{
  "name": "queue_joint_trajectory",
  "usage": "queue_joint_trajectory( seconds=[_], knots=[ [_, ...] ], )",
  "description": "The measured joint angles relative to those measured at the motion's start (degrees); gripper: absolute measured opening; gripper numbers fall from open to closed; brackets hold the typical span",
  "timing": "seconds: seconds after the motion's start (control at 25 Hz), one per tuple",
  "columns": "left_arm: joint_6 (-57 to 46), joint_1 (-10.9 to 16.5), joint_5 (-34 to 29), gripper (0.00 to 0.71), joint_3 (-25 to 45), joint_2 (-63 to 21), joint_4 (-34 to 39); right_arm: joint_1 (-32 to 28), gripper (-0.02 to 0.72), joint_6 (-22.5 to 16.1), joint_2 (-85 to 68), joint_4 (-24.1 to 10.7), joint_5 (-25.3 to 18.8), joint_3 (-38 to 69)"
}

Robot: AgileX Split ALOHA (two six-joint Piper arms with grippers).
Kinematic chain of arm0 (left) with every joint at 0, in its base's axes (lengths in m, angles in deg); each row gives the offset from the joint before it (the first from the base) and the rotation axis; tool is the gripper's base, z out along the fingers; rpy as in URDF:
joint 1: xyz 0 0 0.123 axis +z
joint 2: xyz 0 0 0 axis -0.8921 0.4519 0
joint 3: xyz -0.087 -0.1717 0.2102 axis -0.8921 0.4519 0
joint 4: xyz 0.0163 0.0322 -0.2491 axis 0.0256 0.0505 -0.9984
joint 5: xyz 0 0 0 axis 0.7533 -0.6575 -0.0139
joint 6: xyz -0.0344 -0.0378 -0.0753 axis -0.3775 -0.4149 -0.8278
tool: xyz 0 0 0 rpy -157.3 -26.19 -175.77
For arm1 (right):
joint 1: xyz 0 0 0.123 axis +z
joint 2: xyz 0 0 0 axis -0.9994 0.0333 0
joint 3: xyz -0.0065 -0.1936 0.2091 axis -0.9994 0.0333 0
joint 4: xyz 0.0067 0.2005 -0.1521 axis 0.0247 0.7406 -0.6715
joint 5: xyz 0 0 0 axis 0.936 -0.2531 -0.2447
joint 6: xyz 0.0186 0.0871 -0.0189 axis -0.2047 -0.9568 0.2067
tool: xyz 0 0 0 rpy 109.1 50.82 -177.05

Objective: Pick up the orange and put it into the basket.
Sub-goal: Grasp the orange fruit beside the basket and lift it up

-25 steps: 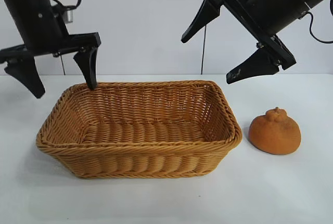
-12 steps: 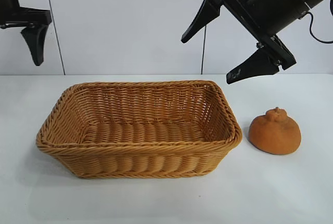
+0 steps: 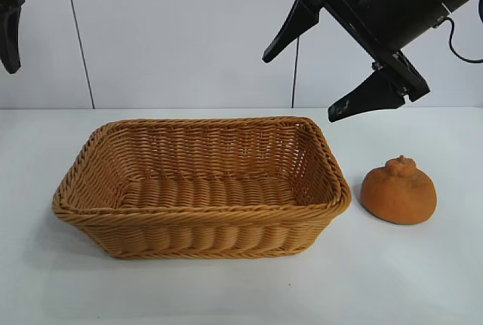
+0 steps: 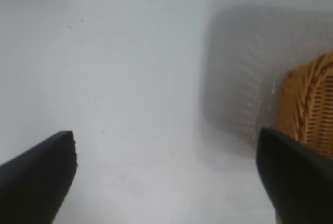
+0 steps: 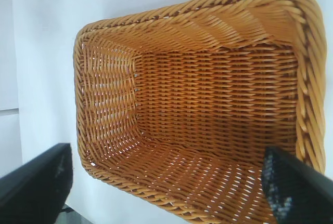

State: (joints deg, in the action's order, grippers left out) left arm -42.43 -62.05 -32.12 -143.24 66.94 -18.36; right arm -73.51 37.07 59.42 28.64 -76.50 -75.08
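Locate the orange [image 3: 398, 191] first: it sits on the white table [image 3: 241, 287], just beside the basket [image 3: 200, 185] at the short end on the exterior view's right, apart from the braided rim and not touching it. Its knobby bump faces up. Nothing grips or touches it.

The basket stands upright on the table with its long side toward the exterior camera. You can see its woven floor bare in the right wrist view [image 5: 208, 130].

Check the right gripper [image 3: 308, 85]: it hangs in the air above the basket's right end, higher than the rim and tilted downward toward the basket's interior. Its two black fingers are spread wide apart and carry nothing.

Check the left gripper [image 4: 166, 172]: it is well outside the basket's left end, high above the table. In the left wrist view its fingers stand wide apart over bare table, with only a corner of the basket rim [image 4: 307, 104] beside one finger.
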Motion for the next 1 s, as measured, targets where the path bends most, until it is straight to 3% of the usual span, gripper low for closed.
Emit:
queue_joint_trajectory(
  seconds=[0.24,0.28,0.36,0.6,1.0],
  knots=[
    [2.3,0.0,-0.1,0.664,15.8,-11.0,0.0,0.0,0.674,0.0,0.0,-0.5,0.0,0.0],
    [2.3,0.0,-0.1,0.664,15.8,-11.0,0.0,0.0,0.674,0.0,0.0,-0.5,0.0,0.0],
    [2.9,0.0,-0.1,0.663,24.8,-18.7,0.1,0.0,0.674,0.0,0.0,-0.5,-0.1,0.0],
    [3.3,0.0,0.1,0.663,39.6,-36.9,0.2,0.0,0.674,0.0,0.0,-0.5,-0.3,0.0],
    [3.3,0.0,8.0,0.662,57.4,-68.3,0.2,0.0,0.674,0.0,0.0,-0.5,-0.4,0.0]
  ],
)
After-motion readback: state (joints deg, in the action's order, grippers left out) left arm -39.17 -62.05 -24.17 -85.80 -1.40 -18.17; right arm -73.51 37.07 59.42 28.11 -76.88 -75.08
